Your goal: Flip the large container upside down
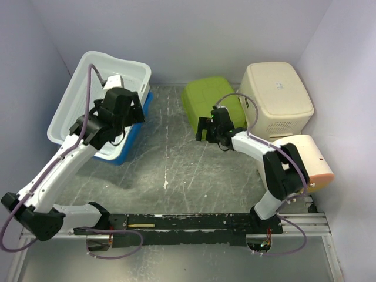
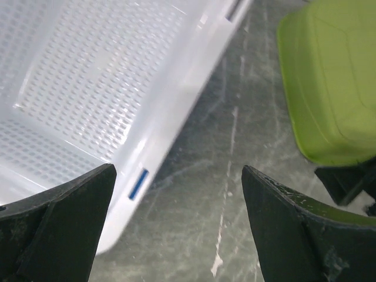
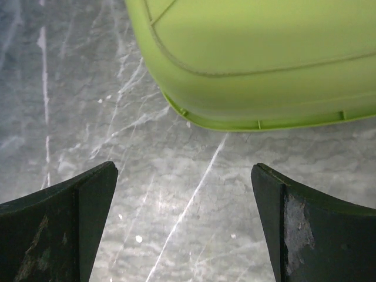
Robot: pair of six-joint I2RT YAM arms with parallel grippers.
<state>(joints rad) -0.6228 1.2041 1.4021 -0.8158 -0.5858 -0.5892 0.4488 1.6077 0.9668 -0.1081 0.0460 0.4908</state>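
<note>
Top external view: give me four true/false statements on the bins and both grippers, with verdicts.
1. The white basket sits open side up. True.
2. The right gripper grips the green container. False: it is open, and the container lies apart, ahead of it.
3. The beige container stands at the far right. True.
4. The left gripper is shut. False: it is open, above the basket's rim.
</note>
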